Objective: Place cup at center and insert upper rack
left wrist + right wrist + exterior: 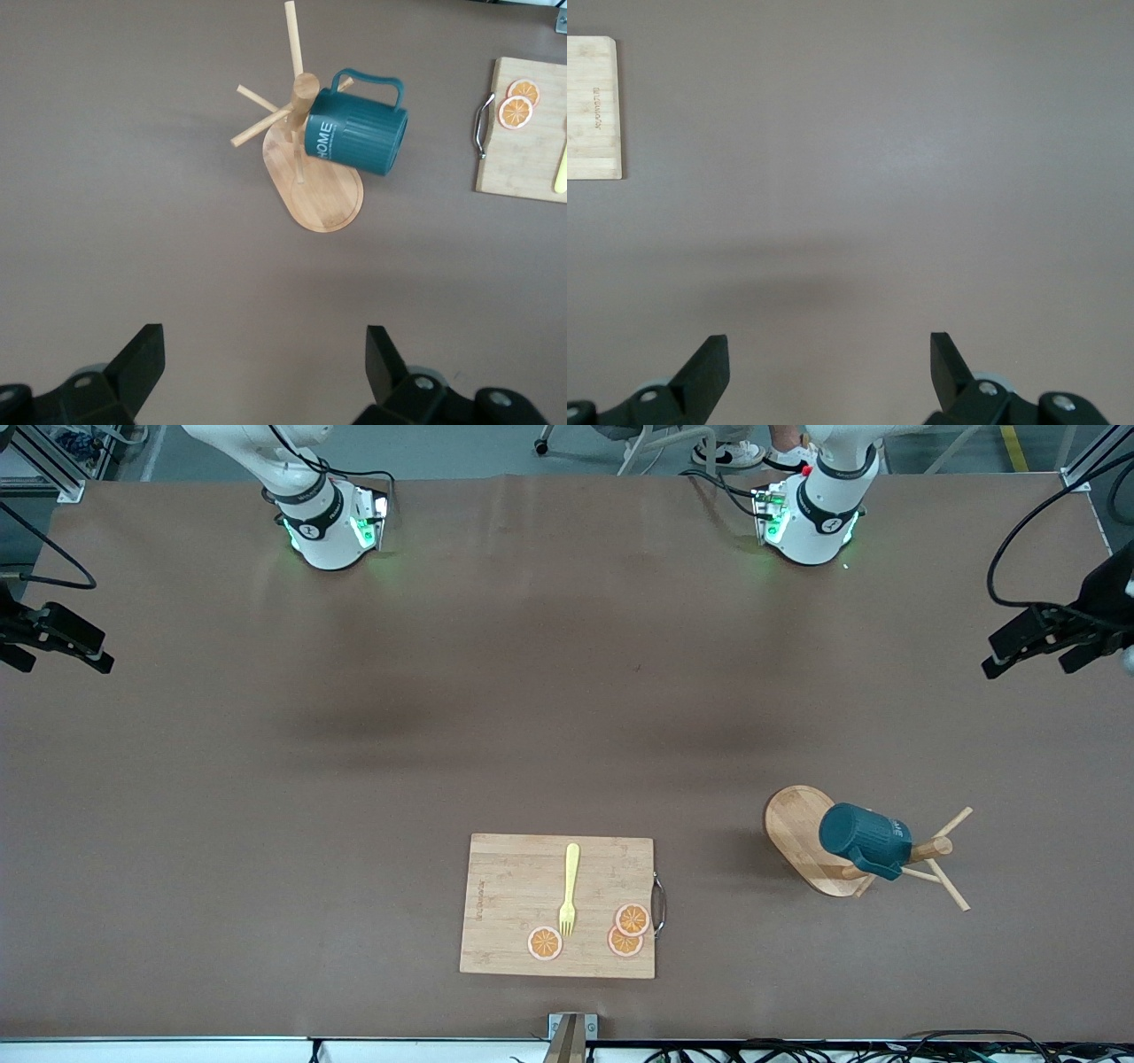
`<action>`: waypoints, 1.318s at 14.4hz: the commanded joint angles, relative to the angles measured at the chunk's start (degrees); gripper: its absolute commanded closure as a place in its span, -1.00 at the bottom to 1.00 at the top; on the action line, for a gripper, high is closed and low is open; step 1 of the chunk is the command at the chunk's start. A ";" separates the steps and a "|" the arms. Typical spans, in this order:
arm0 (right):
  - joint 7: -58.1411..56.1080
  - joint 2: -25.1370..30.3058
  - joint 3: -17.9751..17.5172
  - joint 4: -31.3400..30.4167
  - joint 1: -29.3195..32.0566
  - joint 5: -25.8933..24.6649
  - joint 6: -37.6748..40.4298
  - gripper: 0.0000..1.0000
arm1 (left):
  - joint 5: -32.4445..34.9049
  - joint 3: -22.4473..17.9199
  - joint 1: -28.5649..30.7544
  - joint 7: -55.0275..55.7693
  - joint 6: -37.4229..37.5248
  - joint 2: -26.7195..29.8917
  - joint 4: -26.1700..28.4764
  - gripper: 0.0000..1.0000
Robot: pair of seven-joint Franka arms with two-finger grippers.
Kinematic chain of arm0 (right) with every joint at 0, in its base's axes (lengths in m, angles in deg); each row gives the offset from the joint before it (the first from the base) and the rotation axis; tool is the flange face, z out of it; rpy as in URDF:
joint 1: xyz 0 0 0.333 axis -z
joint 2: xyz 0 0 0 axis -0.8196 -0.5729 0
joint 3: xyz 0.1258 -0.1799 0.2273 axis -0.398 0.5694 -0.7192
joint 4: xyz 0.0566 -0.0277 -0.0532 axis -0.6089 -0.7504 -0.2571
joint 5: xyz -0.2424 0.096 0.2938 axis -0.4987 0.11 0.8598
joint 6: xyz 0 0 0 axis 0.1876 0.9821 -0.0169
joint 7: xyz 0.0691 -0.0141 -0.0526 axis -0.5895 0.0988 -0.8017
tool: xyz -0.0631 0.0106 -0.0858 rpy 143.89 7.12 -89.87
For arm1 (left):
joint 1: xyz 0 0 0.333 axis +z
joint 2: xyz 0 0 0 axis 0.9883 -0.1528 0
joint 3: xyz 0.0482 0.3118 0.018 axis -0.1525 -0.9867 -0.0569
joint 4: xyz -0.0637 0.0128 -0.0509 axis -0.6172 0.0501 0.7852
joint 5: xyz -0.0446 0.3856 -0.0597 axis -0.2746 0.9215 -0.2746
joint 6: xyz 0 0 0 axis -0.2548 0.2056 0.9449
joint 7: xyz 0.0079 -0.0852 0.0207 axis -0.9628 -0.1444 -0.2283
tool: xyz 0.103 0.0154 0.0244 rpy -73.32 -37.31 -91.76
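Note:
The dark teal cup (864, 840) hangs by its handle on a peg of the light wooden upper rack (797, 833), which stands on the table toward the left arm's end. In the left wrist view the cup (354, 133) lies tilted against the rack (323, 190), with "HOME" on its side. My left gripper (263, 341) is open and empty, high over bare table short of the rack. My right gripper (826, 347) is open and empty, high over bare table. Both hands show in the front view.
A wooden cutting board (514, 903) with a metal handle lies near the front edge and carries a yellow fork (569, 890) and three orange slices (545, 943). The board also shows in both wrist views (523, 150) (592, 106). My black grippers hang over both table ends.

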 commanded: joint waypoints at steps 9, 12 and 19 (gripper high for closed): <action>-0.13 1.44 0.07 -1.09 -0.12 -0.85 -0.60 -1.00 | 0.14 -13.92 -15.40 -0.75 0.53 1.80 -0.48 -1.00; -0.13 1.36 0.07 -1.09 -0.12 -0.85 -0.60 -1.00 | 0.14 -13.83 -15.32 -0.66 0.35 -0.92 -4.34 -1.00; -0.13 1.36 0.07 -1.09 -0.12 -0.85 -0.60 -1.00 | 0.57 -13.83 -14.87 -1.19 -0.96 -3.48 -5.06 -1.00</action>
